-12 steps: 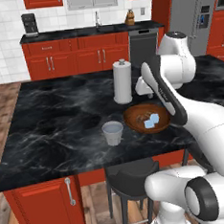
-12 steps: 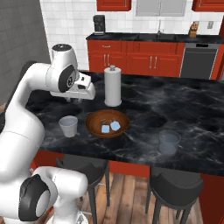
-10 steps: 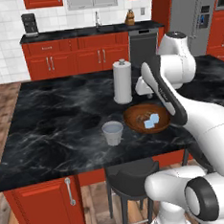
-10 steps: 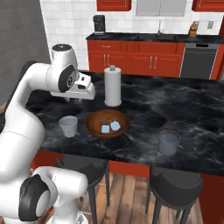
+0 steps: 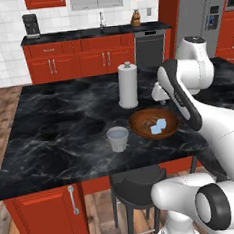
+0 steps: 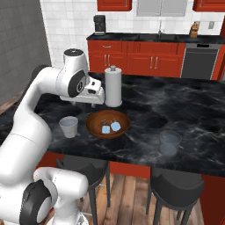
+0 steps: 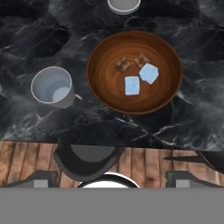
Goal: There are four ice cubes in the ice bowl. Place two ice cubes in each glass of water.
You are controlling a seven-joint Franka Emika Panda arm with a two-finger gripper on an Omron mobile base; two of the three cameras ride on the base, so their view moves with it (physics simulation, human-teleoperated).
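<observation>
The wooden ice bowl [image 7: 105, 65] lies on the black marble island, directly below my hand. It holds several ice cubes [image 7: 131, 85]: two look pale blue, and two beside them are tinted brown by the wood. One glass of water [image 7: 52, 86] stands just left of the bowl. My gripper [image 7: 112, 179] hovers open and empty above the bowl's near side. From the base, the bowl [image 6: 94, 127], its ice cubes [image 6: 110, 128], the near glass [image 6: 69, 126] and a second glass [image 6: 169, 141] to the right all show, with the gripper [image 6: 93, 97] above the bowl's left rim.
A tall white paper-towel roll [image 6: 113, 87] stands just behind the bowl [image 5: 139, 121]. Dark bar stools [image 6: 176, 189] sit under the island's front edge. Red cabinets and a dishwasher [image 5: 149, 48] line the far wall.
</observation>
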